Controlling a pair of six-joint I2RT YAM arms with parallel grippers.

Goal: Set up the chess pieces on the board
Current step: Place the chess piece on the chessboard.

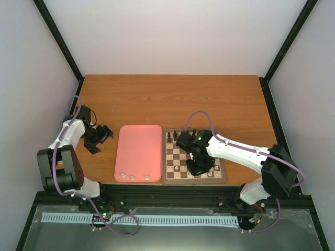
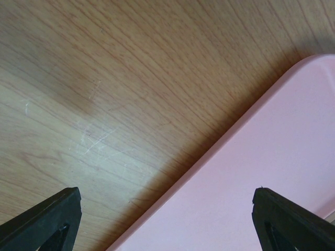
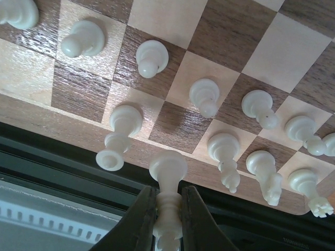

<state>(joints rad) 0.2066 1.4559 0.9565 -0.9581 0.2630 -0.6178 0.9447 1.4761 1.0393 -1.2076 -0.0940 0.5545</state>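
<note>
The board (image 1: 194, 181) lies right of centre near the table's front edge. Several white chess pieces (image 3: 152, 57) stand on its two nearest rows. My right gripper (image 3: 167, 201) is shut on the stem of a white piece (image 3: 168, 172), whose base hangs over the board's near border beside a white queen (image 3: 119, 133). From above, the right gripper (image 1: 199, 166) is low over the near rows. Three more white pieces (image 1: 133, 177) stand on the near end of the pink tray (image 1: 138, 149). The left gripper (image 2: 167, 193) is open and holds nothing, over bare wood left of the tray.
Dark brown pieces (image 1: 172, 137) stand on the board's far rows. The pink tray lies just left of the board. The left gripper (image 1: 104, 135) sits left of the tray over bare wood. A black frame rail (image 1: 167, 191) runs along the table's near edge.
</note>
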